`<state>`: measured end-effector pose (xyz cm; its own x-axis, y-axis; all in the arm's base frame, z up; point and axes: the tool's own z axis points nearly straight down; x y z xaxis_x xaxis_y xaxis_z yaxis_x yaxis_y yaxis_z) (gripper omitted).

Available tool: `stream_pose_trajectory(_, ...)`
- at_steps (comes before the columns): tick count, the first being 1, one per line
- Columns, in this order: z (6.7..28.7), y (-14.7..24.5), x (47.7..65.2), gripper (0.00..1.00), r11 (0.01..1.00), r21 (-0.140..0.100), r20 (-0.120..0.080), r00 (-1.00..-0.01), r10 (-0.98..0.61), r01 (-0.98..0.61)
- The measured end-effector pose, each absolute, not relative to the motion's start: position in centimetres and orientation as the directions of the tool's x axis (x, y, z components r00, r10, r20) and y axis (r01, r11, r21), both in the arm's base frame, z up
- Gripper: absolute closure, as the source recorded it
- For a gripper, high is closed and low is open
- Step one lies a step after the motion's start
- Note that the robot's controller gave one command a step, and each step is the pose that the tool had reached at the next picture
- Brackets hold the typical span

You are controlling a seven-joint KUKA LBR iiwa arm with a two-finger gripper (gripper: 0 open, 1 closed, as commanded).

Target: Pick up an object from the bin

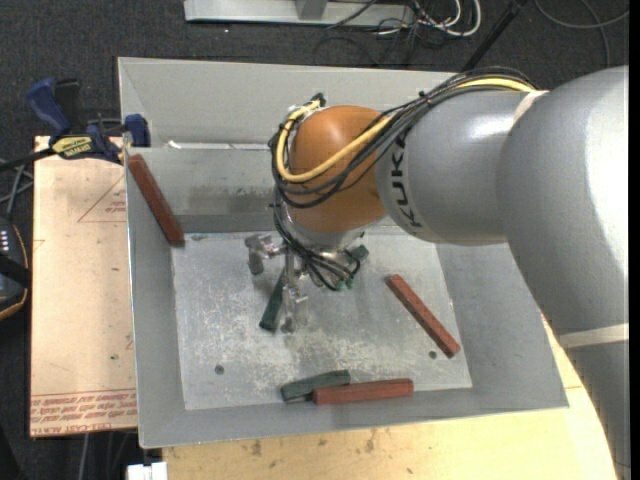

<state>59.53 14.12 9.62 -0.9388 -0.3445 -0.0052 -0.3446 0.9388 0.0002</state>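
My gripper (291,303) hangs under the orange dome at the middle of the bin, low over the floor. A narrow dark green block (271,310) lies tilted right beside it, on its left, touching or nearly touching it; I cannot tell whether it is gripped. Another small dark green piece (352,265) peeks out just right of the gripper, partly hidden by the arm's cables.
A red-brown bar (424,315) lies slanted on the floor at the right. Along the front edge lies a second red-brown bar (363,391) with a dark green block (313,385) at its left end. A third bar (155,200) leans on the left wall.
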Motion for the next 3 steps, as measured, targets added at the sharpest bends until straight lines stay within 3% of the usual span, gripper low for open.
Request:
stream_pose_trajectory(1, 7.4, 12.6, 62.4, 1.00, 0.968, 0.002, -0.003, -0.968, -0.250, -0.250)
stream_pose_trajectory(2, 7.4, 12.6, 62.4, 1.00, 0.968, 0.002, -0.003, -0.968, -0.250, -0.250)
stream_pose_trajectory(3, 23.4, 13.0, 61.6, 1.00, 0.962, 0.000, -0.008, -0.962, -0.274, -0.274)
